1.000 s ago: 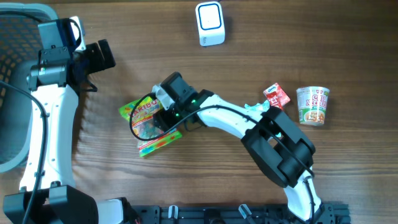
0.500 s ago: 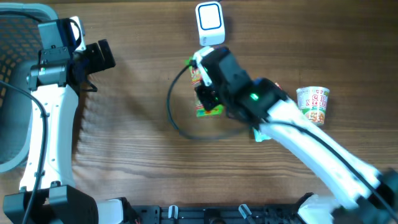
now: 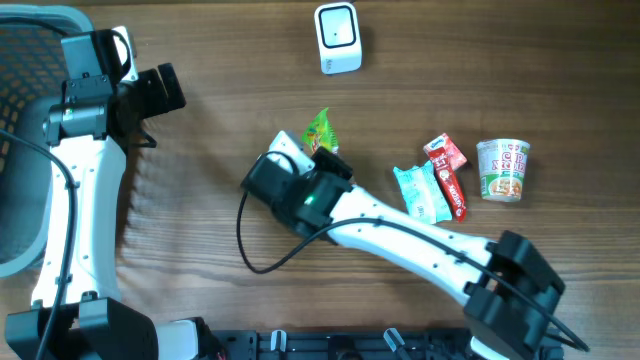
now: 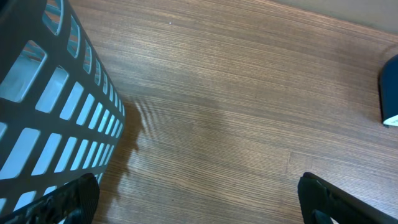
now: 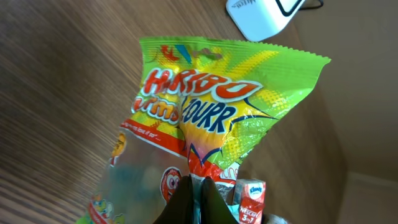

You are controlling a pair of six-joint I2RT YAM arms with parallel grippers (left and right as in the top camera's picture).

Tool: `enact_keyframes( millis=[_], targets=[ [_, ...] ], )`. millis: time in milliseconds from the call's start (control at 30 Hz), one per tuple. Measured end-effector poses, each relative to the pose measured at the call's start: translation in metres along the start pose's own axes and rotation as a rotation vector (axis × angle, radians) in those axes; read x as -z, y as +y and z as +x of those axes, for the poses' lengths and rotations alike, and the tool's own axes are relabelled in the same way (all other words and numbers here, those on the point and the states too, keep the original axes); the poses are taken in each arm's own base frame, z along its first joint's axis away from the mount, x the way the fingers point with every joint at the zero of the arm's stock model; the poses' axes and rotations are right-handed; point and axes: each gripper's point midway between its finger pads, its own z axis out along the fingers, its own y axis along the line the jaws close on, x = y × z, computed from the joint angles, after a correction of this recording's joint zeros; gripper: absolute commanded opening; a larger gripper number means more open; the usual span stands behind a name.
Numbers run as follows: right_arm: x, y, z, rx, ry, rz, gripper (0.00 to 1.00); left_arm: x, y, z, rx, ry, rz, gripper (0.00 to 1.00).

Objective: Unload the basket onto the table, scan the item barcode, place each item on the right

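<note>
Right gripper [image 5: 196,198] fingers pressed together, pinching one gummy bag [image 5: 205,106] by its side edge, short of the one scanner [image 3: 337,37]. Overhead, the wrist hides most of the bag. Four items to the right: teal pack [image 3: 422,192], two red packs [image 3: 447,172], noodle cup [image 3: 503,170]. Left gripper [image 3: 163,90] spread wide beside the cut-off basket [image 3: 20,60].

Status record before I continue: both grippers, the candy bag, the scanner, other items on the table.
right gripper: shut on candy bag
candy bag: held, apart from scanner; no barcode visible
scanner: far side of table, nothing touching it
left gripper: open, empty, beside basket
other items: teal packet, two red packets, noodle cup, at right
</note>
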Motion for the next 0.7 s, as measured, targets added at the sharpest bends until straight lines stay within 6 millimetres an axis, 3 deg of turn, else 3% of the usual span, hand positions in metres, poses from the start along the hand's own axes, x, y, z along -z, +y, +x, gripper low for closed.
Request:
enact_keyframes(
  millis=[100, 200, 300, 367, 400, 433, 500, 533, 567, 633, 700],
  targets=[
    [0.008, 0.029, -0.006, 0.044, -0.031, 0.002, 0.04, 0.0, 0.0, 0.0, 0.0, 0.0, 0.0, 1.0],
    [0.018, 0.074, -0.012, 0.119, -0.076, -0.027, 0.21, 0.0, 0.0, 0.0, 0.0, 0.0, 0.0, 1.0],
    [0.028, 0.122, -0.01, 0.179, -0.091, -0.166, 0.27, 0.0, 0.0, 0.0, 0.0, 0.0, 0.0, 1.0],
    [0.034, 0.145, -0.013, 0.165, -0.107, -0.293, 0.26, 0.0, 0.0, 0.0, 0.0, 0.0, 0.0, 1.0],
    [0.04, 0.162, -0.013, 0.161, -0.11, -0.397, 0.17, 0.0, 0.0, 0.0, 0.0, 0.0, 0.0, 1.0],
    [0.043, 0.168, -0.012, 0.163, -0.106, -0.439, 0.07, 0.0, 0.0, 0.0, 0.0, 0.0, 0.0, 1.0],
    [0.049, 0.174, -0.011, 0.159, -0.107, -0.493, 0.04, 0.0, 0.0, 0.0, 0.0, 0.0, 0.0, 1.0],
    [0.055, 0.173, -0.013, 0.152, -0.118, -0.515, 0.15, 0.0, 0.0, 0.0, 0.0, 0.0, 0.0, 1.0],
    [0.063, 0.168, -0.018, 0.133, -0.136, -0.536, 0.55, 0.0, 0.0, 0.0, 0.0, 0.0, 0.0, 1.0],
    [0.077, 0.148, -0.028, 0.058, -0.173, -0.576, 0.76, 0.0, 0.0, 0.0, 0.0, 0.0, 0.0, 1.0],
    [0.088, 0.124, -0.038, -0.026, -0.198, -0.679, 0.79, 0.0, 0.0, 0.0, 0.0, 0.0, 0.0, 1.0]
  ],
)
